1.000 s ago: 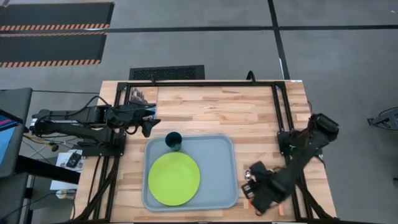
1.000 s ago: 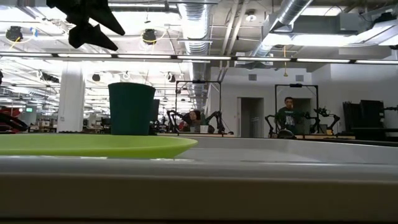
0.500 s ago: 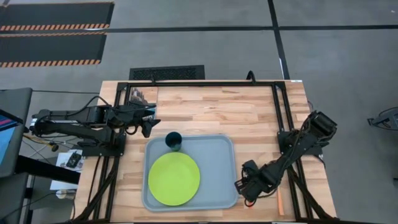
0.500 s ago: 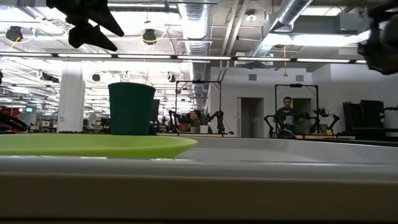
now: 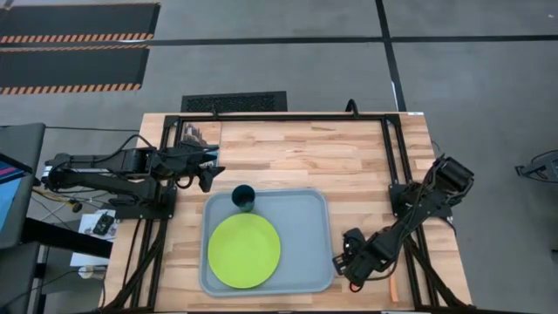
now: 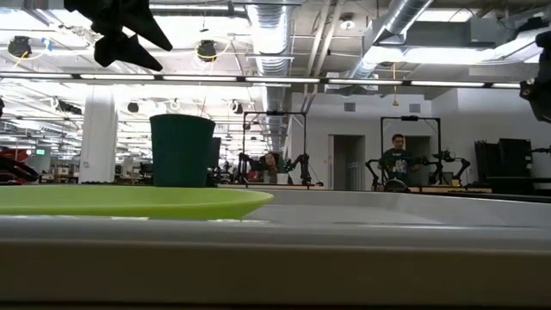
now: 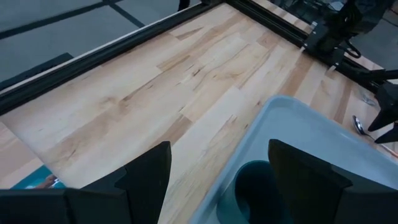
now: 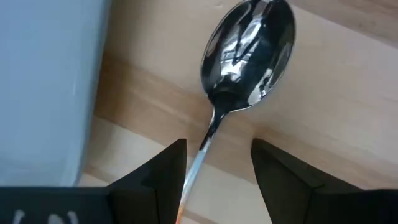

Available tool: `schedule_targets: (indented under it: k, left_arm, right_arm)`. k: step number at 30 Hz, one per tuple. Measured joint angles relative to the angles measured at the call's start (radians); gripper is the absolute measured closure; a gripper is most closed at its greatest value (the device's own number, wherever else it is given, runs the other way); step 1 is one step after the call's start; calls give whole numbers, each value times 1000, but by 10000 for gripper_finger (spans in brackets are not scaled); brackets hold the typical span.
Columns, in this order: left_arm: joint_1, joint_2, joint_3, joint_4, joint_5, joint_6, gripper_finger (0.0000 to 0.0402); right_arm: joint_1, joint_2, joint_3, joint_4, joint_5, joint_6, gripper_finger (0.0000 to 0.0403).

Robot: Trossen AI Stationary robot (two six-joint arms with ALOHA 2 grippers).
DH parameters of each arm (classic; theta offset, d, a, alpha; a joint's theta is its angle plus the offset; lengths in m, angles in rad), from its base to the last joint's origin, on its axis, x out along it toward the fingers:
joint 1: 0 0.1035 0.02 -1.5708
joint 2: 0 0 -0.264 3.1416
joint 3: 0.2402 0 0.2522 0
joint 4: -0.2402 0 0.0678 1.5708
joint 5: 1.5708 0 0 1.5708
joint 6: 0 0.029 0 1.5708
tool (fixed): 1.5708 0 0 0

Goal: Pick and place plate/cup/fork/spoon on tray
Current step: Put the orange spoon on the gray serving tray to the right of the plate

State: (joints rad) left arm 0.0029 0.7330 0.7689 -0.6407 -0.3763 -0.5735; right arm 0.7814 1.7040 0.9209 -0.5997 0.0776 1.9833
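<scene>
right hand [image 8: 214,168] apart over spoon [image 8: 245,53] on bench [image 5: 349,157] beside tray [image 5: 305,227], plate [image 5: 244,251] and cup [image 5: 243,196] on tray, left hand [image 7: 214,171] apart near cup

A robotics lab or industrial test hall, judging by the low view: exposed silver ducts [image 6: 405,17] and strip lights under a high ceiling, white columns, and further arm rigs [image 6: 297,164] on benches with seated people [image 6: 397,159] beside them. Seen from above, a butcher-block table [image 5: 296,148] in a black metal frame on a grey concrete floor, with hazard-striped black mats [image 5: 74,44] and dark floor lines.
</scene>
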Motion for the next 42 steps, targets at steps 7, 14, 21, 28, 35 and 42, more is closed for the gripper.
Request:
schedule_targets:
  k: [7,14,21,28,35,42]
  left_arm:
    - [0,0,0,0,-10,1,145]
    - [0,0,0,0,-22,7,145]
    - [0,0,0,0,-23,15,145]
    - [0,0,0,0,-34,16,145]
    - [0,0,0,0,-35,16,145]
    - [0,0,0,1,-35,32,145]
  right_arm:
    - [-12,-1,-10,15,-16,6,220]
    - [-16,0,-11,-5,-31,-1,290]
    - [-30,1,-11,-26,-59,-66,342]
    - [-38,1,-10,-29,-79,-82,394]
    - [-42,6,19,-65,-79,-78,398]
    - [-85,7,141,-210,-75,-179,400]
